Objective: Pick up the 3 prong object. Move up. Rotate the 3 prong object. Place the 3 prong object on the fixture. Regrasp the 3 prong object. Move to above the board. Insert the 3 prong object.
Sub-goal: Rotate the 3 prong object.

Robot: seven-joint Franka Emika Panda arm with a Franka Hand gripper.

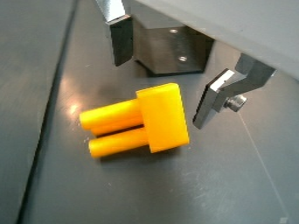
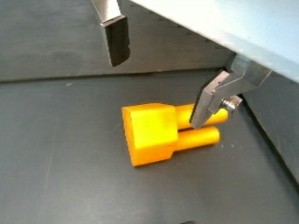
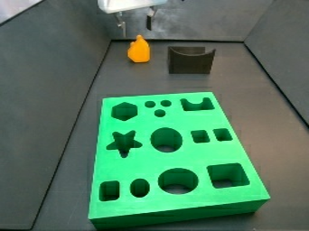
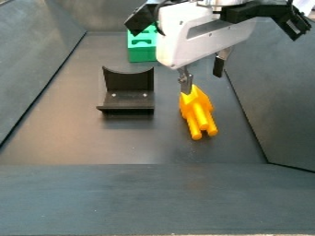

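The orange-yellow 3 prong object [image 1: 138, 122] lies flat on the dark floor, also in a wrist view [image 2: 163, 133] and in both side views [image 3: 139, 50] [image 4: 196, 111]. My gripper [image 1: 163, 74] is open and empty, hanging just above the piece; its fingers [image 2: 117, 39] stand apart with nothing between them. In a side view the gripper [image 4: 201, 72] is right over the piece's block end. The dark fixture [image 4: 127, 89] stands beside the piece, also in a wrist view [image 1: 173, 51] and a side view [image 3: 190, 59]. The green board [image 3: 175, 153] lies apart from both.
Grey walls enclose the dark floor. In a side view only a corner of the board [image 4: 143, 42] shows behind the gripper. A floor seam [image 1: 52, 96] runs near the piece.
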